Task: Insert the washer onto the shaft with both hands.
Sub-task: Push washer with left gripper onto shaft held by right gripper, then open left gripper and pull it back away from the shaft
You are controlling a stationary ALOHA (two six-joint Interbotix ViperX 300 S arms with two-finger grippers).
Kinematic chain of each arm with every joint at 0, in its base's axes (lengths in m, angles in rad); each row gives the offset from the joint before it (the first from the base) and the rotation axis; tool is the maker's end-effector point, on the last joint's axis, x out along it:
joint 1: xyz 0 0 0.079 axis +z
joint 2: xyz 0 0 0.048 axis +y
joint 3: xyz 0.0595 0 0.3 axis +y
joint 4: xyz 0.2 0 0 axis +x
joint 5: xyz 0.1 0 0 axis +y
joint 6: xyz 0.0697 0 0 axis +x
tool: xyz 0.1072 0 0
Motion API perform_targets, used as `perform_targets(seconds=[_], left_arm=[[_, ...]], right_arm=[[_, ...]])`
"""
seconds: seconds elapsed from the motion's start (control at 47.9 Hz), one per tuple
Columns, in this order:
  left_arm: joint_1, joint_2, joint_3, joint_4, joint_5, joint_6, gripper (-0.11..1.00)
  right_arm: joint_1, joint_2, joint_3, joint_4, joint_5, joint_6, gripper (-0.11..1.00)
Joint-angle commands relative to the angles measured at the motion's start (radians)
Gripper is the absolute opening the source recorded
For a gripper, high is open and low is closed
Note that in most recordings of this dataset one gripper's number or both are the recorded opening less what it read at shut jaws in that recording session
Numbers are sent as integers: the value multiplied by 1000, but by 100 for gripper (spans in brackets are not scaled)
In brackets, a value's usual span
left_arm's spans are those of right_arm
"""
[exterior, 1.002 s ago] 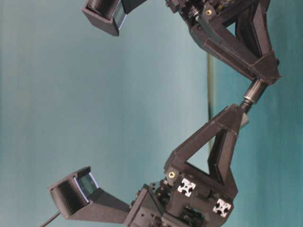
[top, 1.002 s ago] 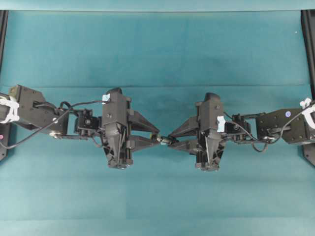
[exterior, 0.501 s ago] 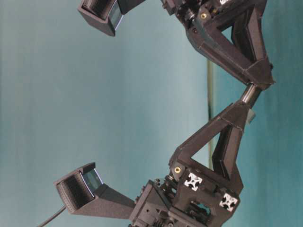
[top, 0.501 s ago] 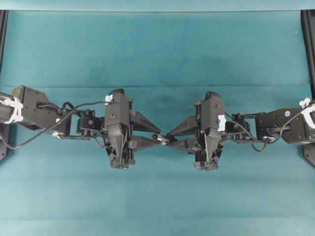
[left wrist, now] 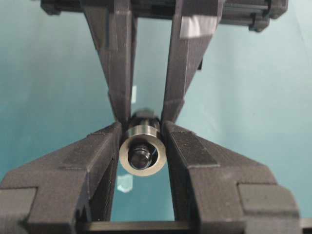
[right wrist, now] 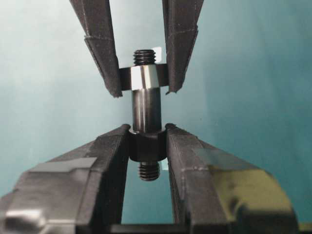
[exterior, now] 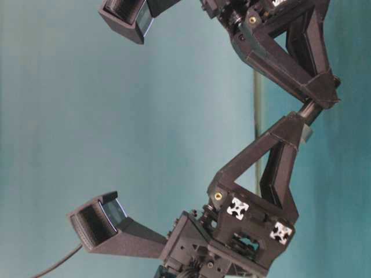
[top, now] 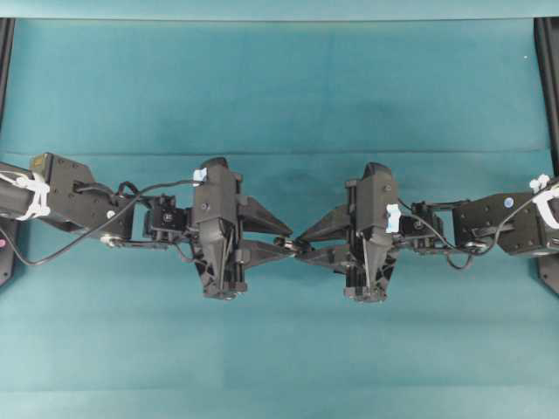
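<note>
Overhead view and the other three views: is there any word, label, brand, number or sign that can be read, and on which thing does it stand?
No readable text in any view.
Pale blue tape tag on the left gripper: blank.
Pale blue tape tag on the right gripper: blank.
Tape patch on a finger in the left wrist view: no writing shows.
Washer and shaft: no markings visible.

A robot lab bench: teal mat (top: 279, 87), black frame rails (top: 548, 70).
</note>
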Motion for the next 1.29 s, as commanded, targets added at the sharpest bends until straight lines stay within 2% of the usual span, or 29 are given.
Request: perform_targets(seconds=[0.0, 0.271, 0.73, 1.273], left_arm=[[-5, 2, -21, 3, 5, -2, 34], [-9, 5, -26, 3, 98, 5, 34], [-5, 23, -77, 3, 101, 12, 34], [14, 2, -91, 3, 103, -2, 34]], right_arm=[[-8, -11, -35, 3, -25, 8, 0], [-9, -9, -35, 5, -25, 8, 0], [-9, 32, -75, 3, -25, 8, 0], [-5, 29, -66, 5, -25, 9, 0]])
